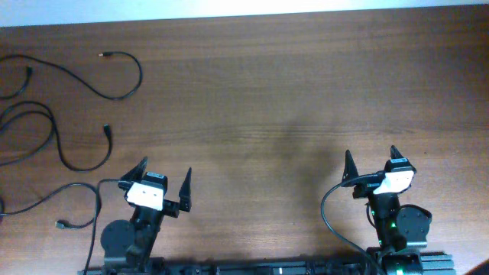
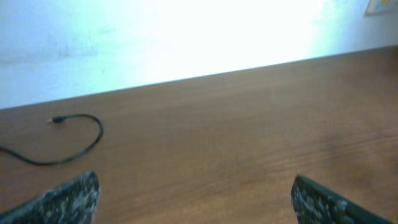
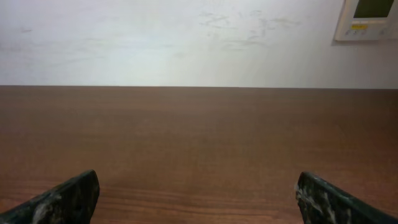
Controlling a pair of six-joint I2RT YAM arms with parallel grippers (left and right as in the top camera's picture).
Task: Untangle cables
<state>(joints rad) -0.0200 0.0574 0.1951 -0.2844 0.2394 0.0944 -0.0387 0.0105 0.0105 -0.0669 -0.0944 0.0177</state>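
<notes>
Several thin black cables lie as separate loose strands at the table's left. One cable (image 1: 114,84) curves at the far left with a small plug end; it also shows in the left wrist view (image 2: 81,146). A second cable (image 1: 57,137) loops below it. A third cable (image 1: 72,200) lies near the front left edge. My left gripper (image 1: 165,177) is open and empty, right of the cables. My right gripper (image 1: 370,162) is open and empty at the front right, far from them.
The brown wooden table (image 1: 275,99) ends at a white wall at the back. A wall panel (image 3: 367,18) hangs at the upper right in the right wrist view. Thicker black arm wires (image 1: 332,218) loop by the right arm base.
</notes>
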